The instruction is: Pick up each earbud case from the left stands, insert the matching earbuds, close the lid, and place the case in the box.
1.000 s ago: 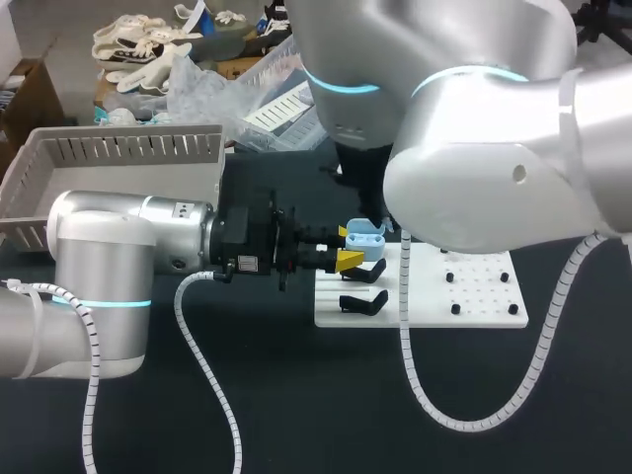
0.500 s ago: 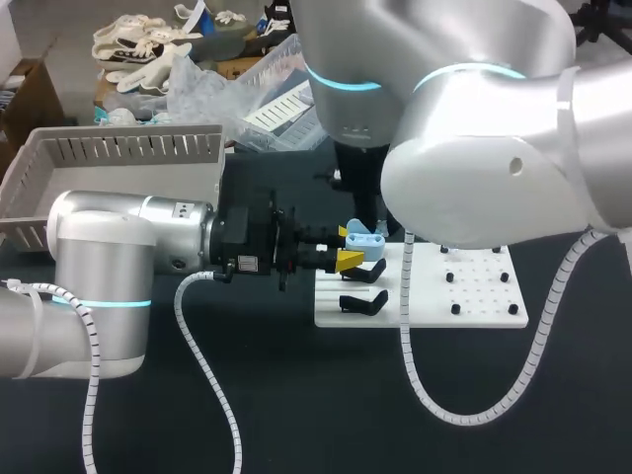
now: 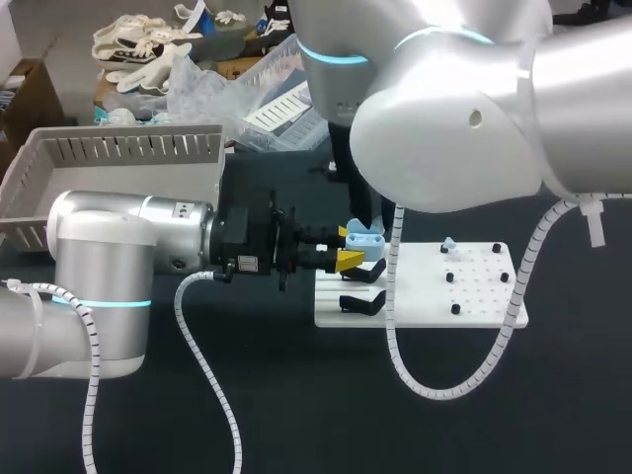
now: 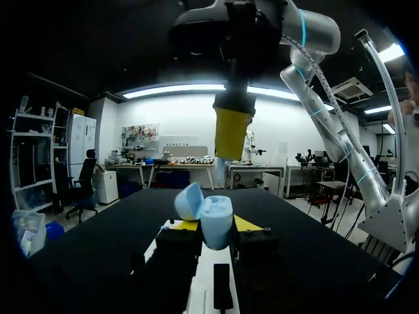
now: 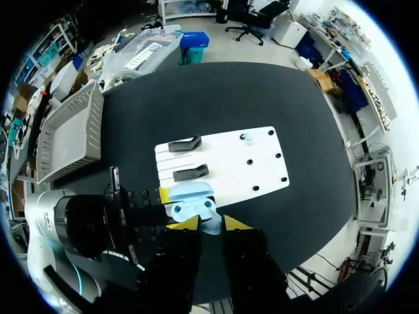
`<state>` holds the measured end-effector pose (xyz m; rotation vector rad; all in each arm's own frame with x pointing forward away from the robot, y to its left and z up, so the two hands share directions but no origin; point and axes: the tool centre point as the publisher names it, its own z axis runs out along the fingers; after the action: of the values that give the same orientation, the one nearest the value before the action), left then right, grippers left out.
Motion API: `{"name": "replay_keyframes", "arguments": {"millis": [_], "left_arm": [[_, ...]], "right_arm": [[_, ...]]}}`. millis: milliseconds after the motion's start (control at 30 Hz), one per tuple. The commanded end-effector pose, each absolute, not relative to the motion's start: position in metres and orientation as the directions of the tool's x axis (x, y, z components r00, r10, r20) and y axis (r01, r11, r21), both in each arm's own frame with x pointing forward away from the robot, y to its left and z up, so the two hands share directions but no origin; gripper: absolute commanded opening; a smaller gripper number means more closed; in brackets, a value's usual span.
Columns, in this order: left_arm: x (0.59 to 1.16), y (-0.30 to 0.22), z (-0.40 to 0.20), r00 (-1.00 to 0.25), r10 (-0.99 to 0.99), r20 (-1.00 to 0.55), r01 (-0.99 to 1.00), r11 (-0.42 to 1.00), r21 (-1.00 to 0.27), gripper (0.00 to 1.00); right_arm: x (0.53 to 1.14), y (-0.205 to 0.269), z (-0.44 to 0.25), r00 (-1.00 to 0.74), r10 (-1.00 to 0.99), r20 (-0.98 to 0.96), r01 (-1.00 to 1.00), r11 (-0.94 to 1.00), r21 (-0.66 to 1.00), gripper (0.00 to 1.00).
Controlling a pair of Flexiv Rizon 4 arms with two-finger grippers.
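My left gripper (image 4: 216,226) is clamped on the open blue earbud case (image 4: 211,219), lid flipped up, just over the white stand board (image 3: 474,296). My right gripper (image 5: 211,224) hangs right above the case. Honestly can't tell if it's gripping anything.

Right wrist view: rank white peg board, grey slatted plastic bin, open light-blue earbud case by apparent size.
1. white peg board, narrowly largest.
2. grey slatted plastic bin; close call, since it sits toward the fisheye edge.
3. open light-blue earbud case, smallest despite being nearest the camera.
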<state>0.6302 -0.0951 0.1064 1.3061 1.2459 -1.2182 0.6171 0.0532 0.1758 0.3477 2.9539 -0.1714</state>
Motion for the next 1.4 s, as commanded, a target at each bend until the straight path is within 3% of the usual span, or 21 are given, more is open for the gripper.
{"name": "replay_keyframes", "arguments": {"millis": [33, 1400], "left_arm": [[0.630, -0.096, 0.106, -0.005, 0.080, -0.997, 0.998, -0.055, -0.010, 0.00], [0.630, -0.096, 0.106, -0.005, 0.080, -0.997, 0.998, -0.055, -0.010, 0.00]], "right_arm": [[0.622, 0.055, 0.174, -0.962, 0.218, -0.163, 0.236, 0.966, -0.103, 0.00], [0.625, 0.053, 0.160, -0.965, 0.224, -0.133, 0.238, 0.966, -0.097, 0.00]]}}
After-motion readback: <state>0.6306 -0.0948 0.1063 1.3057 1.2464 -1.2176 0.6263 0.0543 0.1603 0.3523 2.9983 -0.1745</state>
